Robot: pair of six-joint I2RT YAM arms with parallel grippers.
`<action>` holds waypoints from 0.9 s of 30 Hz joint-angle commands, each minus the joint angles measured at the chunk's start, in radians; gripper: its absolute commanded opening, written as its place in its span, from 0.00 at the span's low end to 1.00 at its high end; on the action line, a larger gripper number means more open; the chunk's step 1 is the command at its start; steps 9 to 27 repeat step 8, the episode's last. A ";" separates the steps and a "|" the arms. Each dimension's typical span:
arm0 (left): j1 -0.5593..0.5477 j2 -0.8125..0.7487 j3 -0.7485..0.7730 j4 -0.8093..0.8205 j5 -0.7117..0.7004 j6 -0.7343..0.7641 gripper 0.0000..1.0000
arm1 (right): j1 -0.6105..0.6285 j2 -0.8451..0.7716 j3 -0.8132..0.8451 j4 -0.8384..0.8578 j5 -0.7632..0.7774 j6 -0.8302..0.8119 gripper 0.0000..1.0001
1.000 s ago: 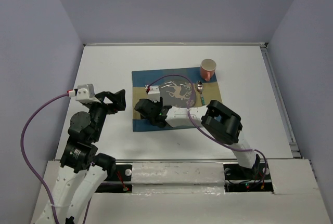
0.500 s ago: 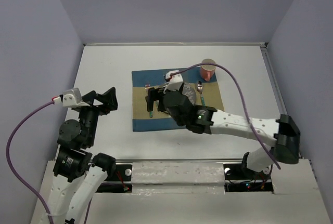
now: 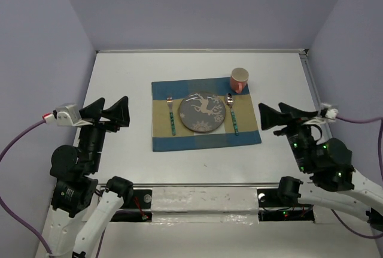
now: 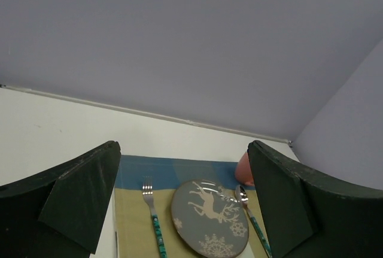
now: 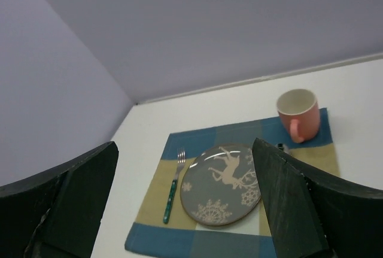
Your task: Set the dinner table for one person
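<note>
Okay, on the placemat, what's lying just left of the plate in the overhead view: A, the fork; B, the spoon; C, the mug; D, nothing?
A: the fork lies left of the plate; the spoon lies right of it, and the mug stands at the far right corner of the placemat.

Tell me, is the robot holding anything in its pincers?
Nothing is held. The left pincer and the right pincer are both open and empty.

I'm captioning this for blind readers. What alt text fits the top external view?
A checked placemat on a white dinner table holds a grey deer-patterned plate, a fork on its left, a spoon on its right and a pink mug at the far right corner. Left pincer and right pincer stand open beside it.
</note>
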 commanded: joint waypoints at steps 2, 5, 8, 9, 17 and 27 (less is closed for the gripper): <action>-0.002 0.035 0.037 0.057 0.069 -0.010 0.99 | 0.001 -0.221 -0.138 0.004 0.119 -0.021 1.00; -0.002 0.044 0.008 0.067 0.093 -0.030 0.99 | 0.001 -0.280 -0.186 0.004 0.135 -0.009 1.00; -0.002 0.054 -0.019 0.089 0.118 -0.039 0.99 | 0.001 -0.230 -0.187 0.004 0.161 -0.011 1.00; -0.002 0.054 -0.019 0.089 0.118 -0.039 0.99 | 0.001 -0.230 -0.187 0.004 0.161 -0.011 1.00; -0.002 0.054 -0.019 0.089 0.118 -0.039 0.99 | 0.001 -0.230 -0.187 0.004 0.161 -0.011 1.00; -0.002 0.054 -0.019 0.089 0.118 -0.039 0.99 | 0.001 -0.230 -0.187 0.004 0.161 -0.011 1.00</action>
